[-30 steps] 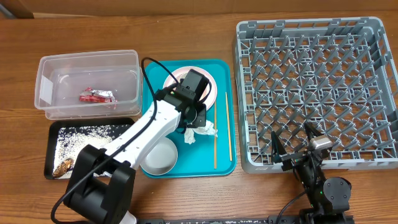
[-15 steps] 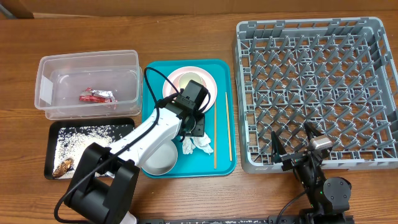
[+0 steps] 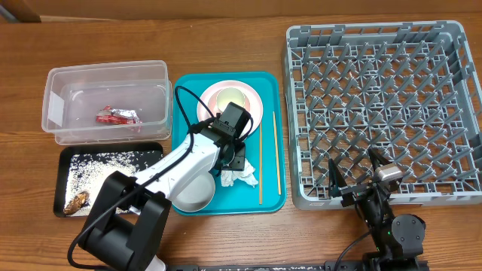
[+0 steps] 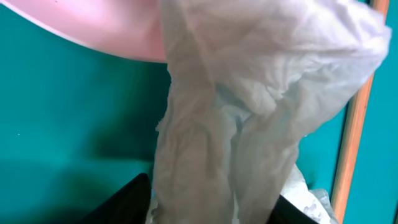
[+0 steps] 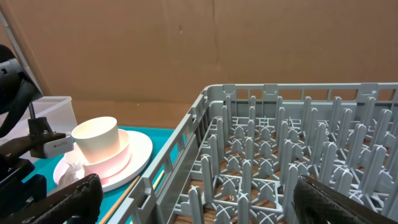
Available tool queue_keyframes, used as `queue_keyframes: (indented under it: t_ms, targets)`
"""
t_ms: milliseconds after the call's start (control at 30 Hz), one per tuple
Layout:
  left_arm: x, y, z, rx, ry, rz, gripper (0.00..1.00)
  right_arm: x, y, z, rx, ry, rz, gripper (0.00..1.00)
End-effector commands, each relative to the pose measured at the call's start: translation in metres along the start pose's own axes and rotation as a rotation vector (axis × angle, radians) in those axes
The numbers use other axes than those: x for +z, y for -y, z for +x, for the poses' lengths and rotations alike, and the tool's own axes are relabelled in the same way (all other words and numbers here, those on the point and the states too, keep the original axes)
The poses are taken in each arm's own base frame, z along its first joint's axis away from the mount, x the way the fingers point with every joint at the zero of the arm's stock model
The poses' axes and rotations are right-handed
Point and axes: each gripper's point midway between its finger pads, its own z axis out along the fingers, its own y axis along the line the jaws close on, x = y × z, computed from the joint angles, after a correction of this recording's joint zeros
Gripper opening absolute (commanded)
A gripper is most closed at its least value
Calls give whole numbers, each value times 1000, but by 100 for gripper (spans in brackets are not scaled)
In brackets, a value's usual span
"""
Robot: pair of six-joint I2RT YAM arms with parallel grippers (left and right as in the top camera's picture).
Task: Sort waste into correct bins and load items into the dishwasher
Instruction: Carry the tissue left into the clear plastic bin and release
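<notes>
Between the closing fingers of the left gripper (image 4: 211,211) — crumpled white tissue (image 4: 249,106) (over teal tray (image 4: 62,124)).

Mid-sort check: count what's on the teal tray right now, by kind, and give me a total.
On the teal tray:
plate: 1
cup: 1
bowl: 2
chopsticks: 2
tissue: 1
Total: 7

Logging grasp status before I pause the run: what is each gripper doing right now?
Left gripper: closing on the crumpled white tissue.
Right gripper: open, holding nothing.
</notes>
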Motion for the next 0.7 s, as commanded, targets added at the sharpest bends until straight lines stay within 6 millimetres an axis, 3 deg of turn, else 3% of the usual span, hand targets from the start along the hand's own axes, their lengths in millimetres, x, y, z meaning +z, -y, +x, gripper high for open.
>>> queue_keyframes:
  t_ms: [0,233,400,500,633,667]
  targets:
    - [4,-2,3,19,-5,-19,44,0,0,2,-6,4,3,100]
    - [4,-2,3,19,-5,-20,4,0,0,2,-6,4,3,100]
    - [1,-2,0,17,8,-18,4,0,0,2,-6,4,3,100]
    - [-13,2,-14,18,47,1,4,0,0,2,-6,4,3,100]
    - [-55,1,-44,-14,138,11,4,0,0,2,-6,4,3,100]
    - [-76,-3,-58,-32,182,5,4,0,0,2,-6,4,3,100]
